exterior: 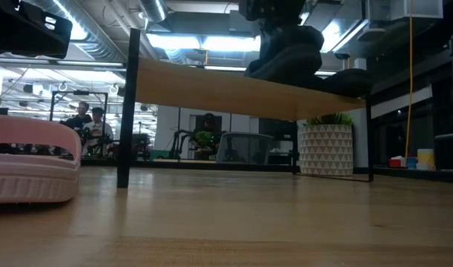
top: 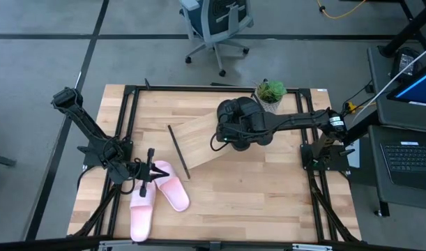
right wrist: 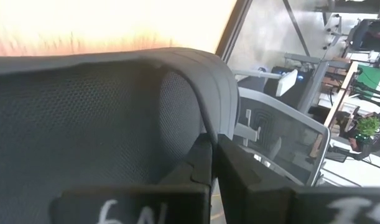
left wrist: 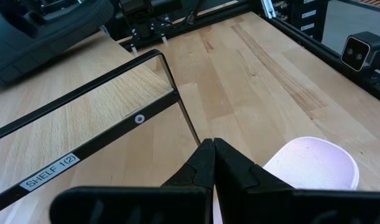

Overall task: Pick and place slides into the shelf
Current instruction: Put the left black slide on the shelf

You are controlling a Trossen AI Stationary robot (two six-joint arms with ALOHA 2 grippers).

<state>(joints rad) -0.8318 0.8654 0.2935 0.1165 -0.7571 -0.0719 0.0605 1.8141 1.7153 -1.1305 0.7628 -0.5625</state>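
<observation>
Black slides (top: 242,120) are sitting on the shelf (top: 199,143) under my right gripper (top: 230,136) from above; I should be easing them down squarely. Level with the table, they are resting on the board's top. Past my right fingers, pinched onto one strap (right wrist: 205,81). My left gripper (left wrist: 213,163), fully closed and empty, is hovering beside the pink slides (top: 157,195).
</observation>
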